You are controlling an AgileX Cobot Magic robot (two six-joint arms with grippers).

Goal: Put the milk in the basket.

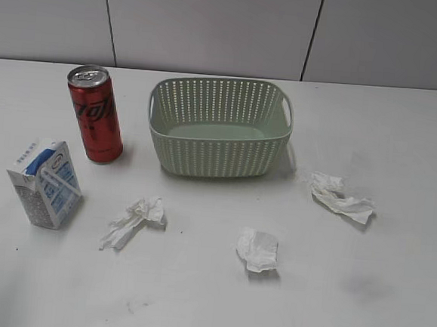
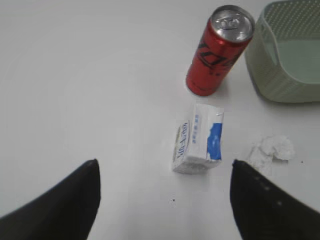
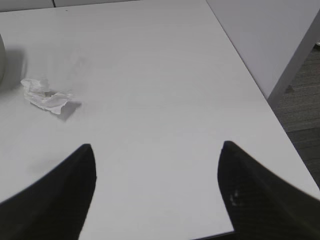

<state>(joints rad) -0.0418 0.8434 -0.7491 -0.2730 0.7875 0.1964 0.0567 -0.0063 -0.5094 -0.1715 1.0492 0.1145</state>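
The milk [image 1: 45,183] is a small white and blue carton with a straw, standing at the left of the table. It also shows in the left wrist view [image 2: 199,139]. The pale green basket [image 1: 218,150] stands empty at the back middle; its corner shows in the left wrist view [image 2: 272,75]. My left gripper [image 2: 165,167] is open and empty, above the table short of the milk. My right gripper [image 3: 156,150] is open and empty over the table's right part. Neither gripper shows in the exterior view.
A tall red soda can [image 1: 95,114] stands between milk and basket, also in the left wrist view [image 2: 218,50]. Crumpled tissues lie in front of the basket [image 1: 134,221], [image 1: 258,250] and to its right [image 1: 340,196]. The table's right edge [image 3: 260,95] is near my right gripper.
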